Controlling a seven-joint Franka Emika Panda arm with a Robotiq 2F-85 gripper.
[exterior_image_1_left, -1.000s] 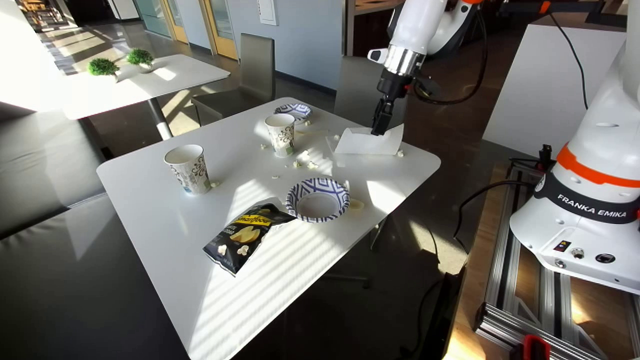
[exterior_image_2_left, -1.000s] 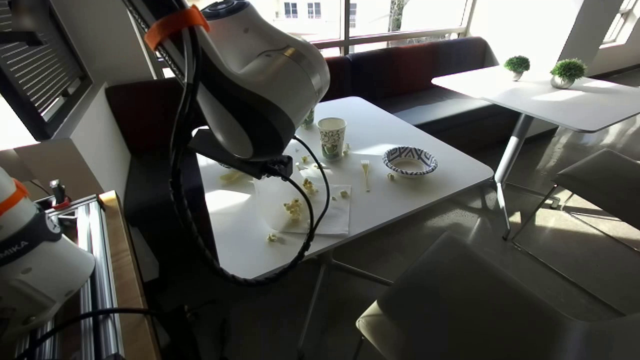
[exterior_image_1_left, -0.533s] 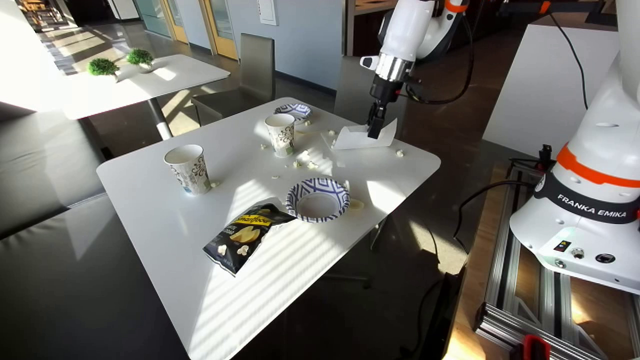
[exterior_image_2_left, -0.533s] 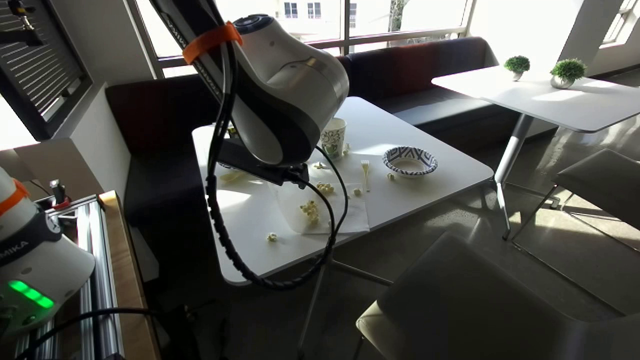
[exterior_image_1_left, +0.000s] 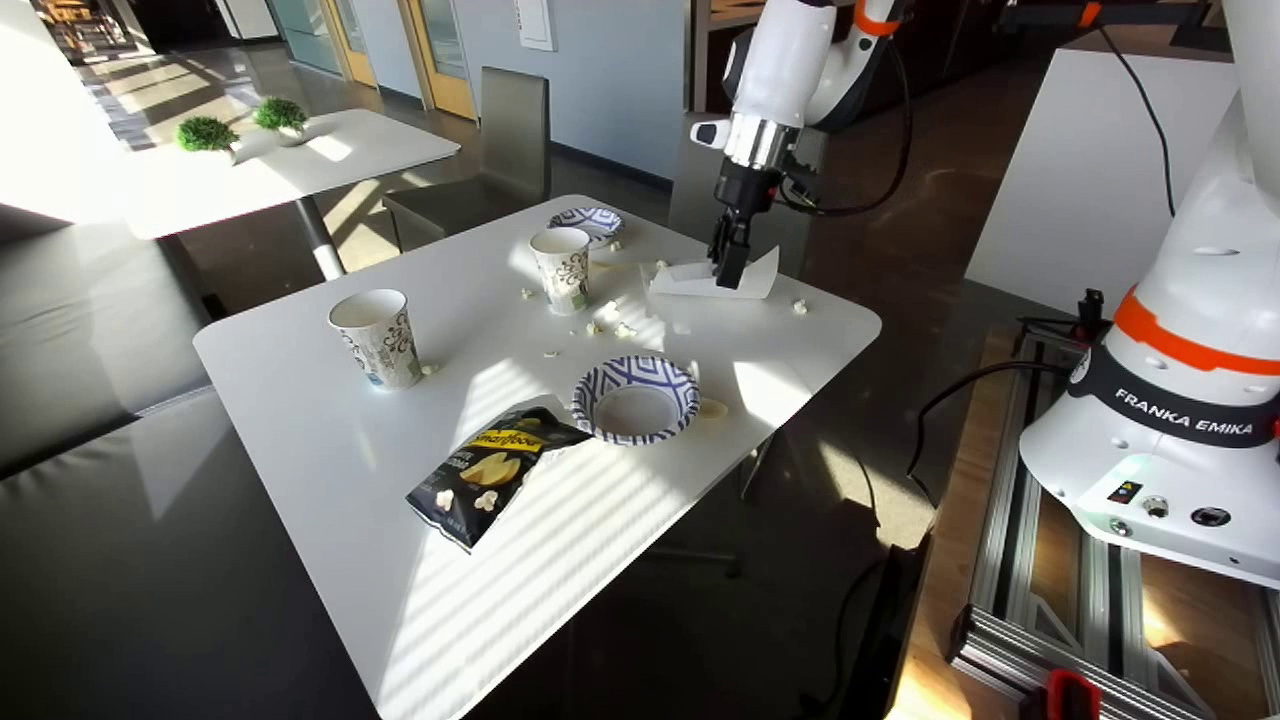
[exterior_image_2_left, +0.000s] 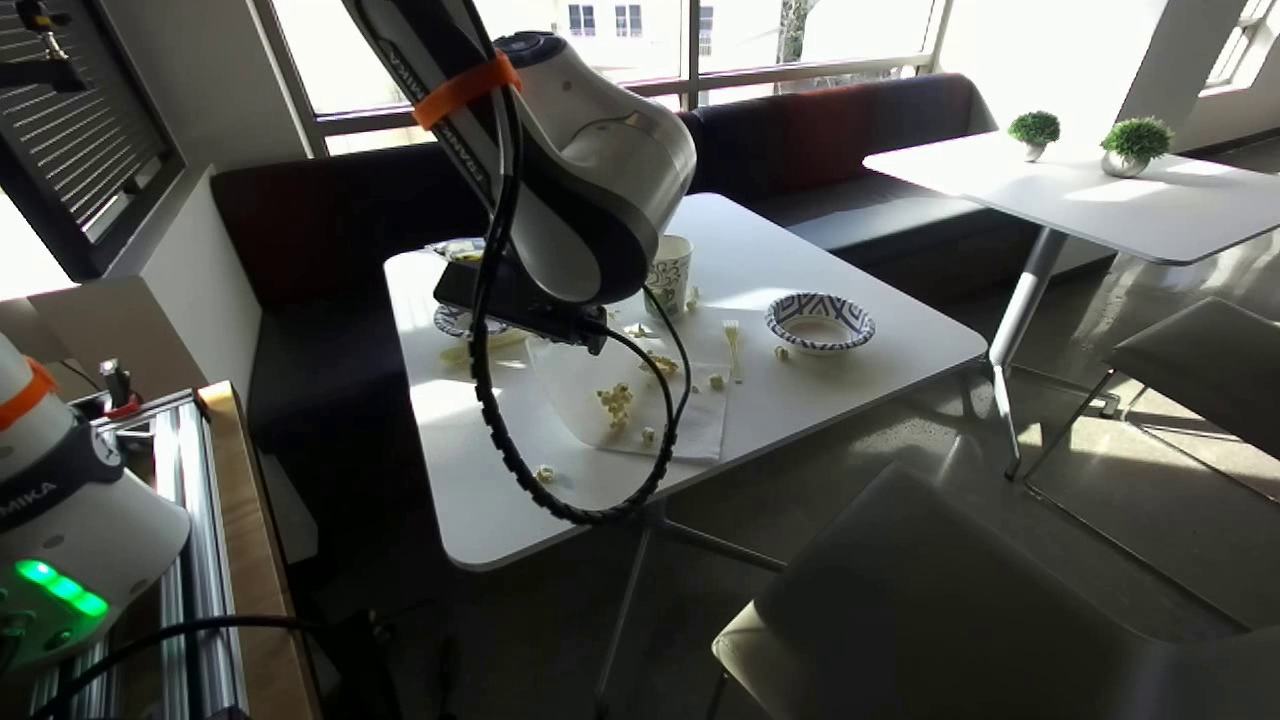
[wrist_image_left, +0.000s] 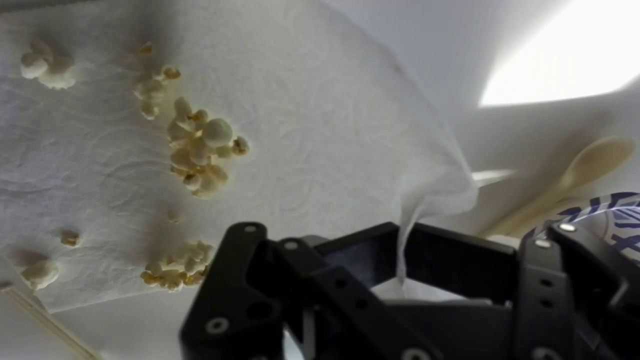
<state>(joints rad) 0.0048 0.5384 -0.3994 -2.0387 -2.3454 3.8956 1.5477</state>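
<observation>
A: How is the gripper (wrist_image_left: 401, 247) entered?
B: Gripper, black, one: clenched. An edge of the white napkin (wrist_image_left: 300, 125) is pinched in its jaws and drawn up into a fold.

A: Where is the napkin located?
B: Napkin, embossed, one: partly spread on the white table (exterior_image_1_left: 480, 330), close to the table's edge, with the gripped side lifted. Popcorn (wrist_image_left: 200, 150), in clumps and single pieces, is carried on it.

A: What is recorded close by?
B: Fork (exterior_image_2_left: 732, 350), pale, one: laid just beside the napkin, between it and a bowl (exterior_image_2_left: 820, 302) patterned in blue and white. Spoon (wrist_image_left: 595, 162), pale, one: seen past the pinched edge in the wrist view, next to a second bowl (exterior_image_1_left: 640, 370) of the same pattern.

A: How are the remaining items listed?
B: Paper cup (exterior_image_1_left: 565, 275), decorated, one: placed upright, nearer the napkin. A second paper cup (exterior_image_1_left: 385, 345), likewise upright, is placed farther off. Snack bag (exterior_image_1_left: 495, 470), black with a yellow label, one: laid flat, one end just beside the second bowl, as seen in an exterior view. Loose popcorn pieces (exterior_image_1_left: 625, 330) are scattered on the tabletop between the napkin, the nearer cup and the second bowl.
</observation>
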